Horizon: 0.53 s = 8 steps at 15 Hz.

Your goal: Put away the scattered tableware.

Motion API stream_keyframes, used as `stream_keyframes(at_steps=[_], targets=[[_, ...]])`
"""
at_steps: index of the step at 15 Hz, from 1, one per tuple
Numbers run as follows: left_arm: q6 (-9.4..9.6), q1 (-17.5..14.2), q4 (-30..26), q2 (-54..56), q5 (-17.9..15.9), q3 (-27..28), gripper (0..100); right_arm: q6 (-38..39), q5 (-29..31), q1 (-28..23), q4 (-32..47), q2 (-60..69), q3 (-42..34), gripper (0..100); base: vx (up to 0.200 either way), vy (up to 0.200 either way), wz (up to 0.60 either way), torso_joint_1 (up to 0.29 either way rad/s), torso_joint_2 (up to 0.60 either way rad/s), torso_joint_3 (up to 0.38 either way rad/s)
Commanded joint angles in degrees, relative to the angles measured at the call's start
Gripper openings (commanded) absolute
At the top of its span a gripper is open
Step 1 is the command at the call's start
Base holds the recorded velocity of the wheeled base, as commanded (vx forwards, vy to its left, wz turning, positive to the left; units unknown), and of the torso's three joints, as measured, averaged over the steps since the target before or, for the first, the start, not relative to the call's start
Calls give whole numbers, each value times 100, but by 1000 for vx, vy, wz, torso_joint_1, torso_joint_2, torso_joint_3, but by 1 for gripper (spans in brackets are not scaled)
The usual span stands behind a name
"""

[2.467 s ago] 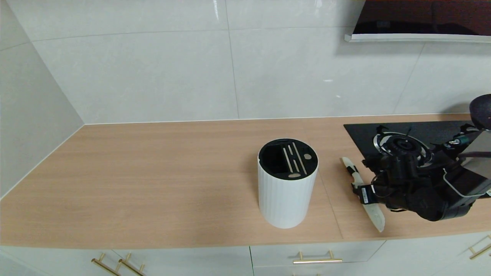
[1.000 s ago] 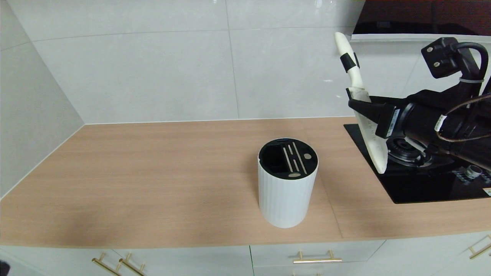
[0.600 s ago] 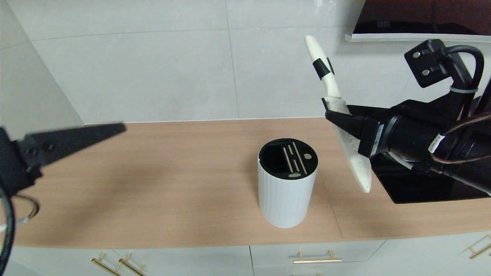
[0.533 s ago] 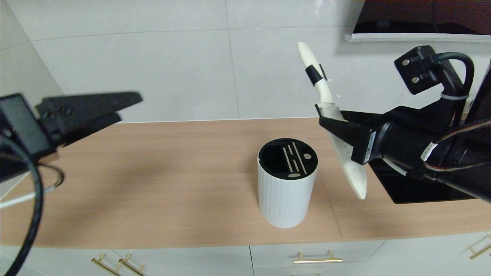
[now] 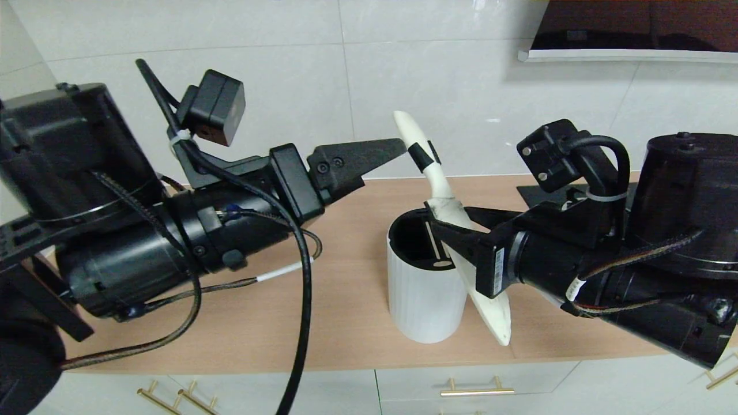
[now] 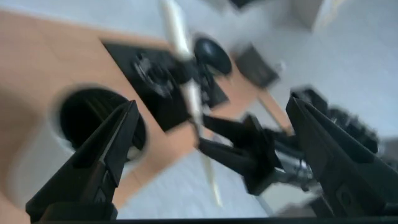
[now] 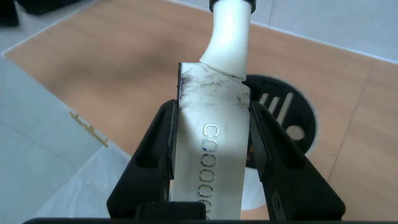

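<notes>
A white knife (image 5: 436,180) with a black band on its cream handle hangs slanted, handle up and tip down. My right gripper (image 5: 456,231) is shut on its blade just below the handle. The blade crosses in front of the white ribbed holder (image 5: 424,305) on the wooden counter, near the holder's right side. From the right wrist, the blade (image 7: 214,149) sits between the right gripper (image 7: 211,115) jaws, above the holder's black slotted top (image 7: 287,118). My left gripper (image 5: 381,155) is open, level with the handle and just left of it. From the left wrist, the left gripper (image 6: 212,106) frames the knife (image 6: 186,81) and holder (image 6: 87,118).
A black hob (image 5: 533,193) lies on the counter (image 5: 340,323) behind my right arm, with a dark range hood (image 5: 628,34) above it. Tiled wall runs along the back. Drawers with gold handles (image 5: 477,393) sit below the counter's front edge.
My right gripper took the knife off the counter, raised it and carried it left to the holder. My left arm came in from the left, up to the knife's handle.
</notes>
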<state>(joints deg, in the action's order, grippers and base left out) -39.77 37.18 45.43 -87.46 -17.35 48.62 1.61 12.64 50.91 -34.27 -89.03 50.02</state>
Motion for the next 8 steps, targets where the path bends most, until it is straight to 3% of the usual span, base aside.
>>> stream_keyframes(at_steps=[1,3,6,8], targets=[[109,149,255,-483,3,78,100,59,89,147,-10,-150,34,0,0,0,0,0,0,0],[153,246,440,-835,153,298,100,68,291,147,-89,-238,105,0,0,0,0,0,0,0],[575,281,458,-1186,539,526,100,76,327,156,-115,-229,96,0,0,0,0,0,0,0],[646,281,475,-1212,557,570,100,76,318,227,-115,-238,61,0,0,0,0,0,0,0]])
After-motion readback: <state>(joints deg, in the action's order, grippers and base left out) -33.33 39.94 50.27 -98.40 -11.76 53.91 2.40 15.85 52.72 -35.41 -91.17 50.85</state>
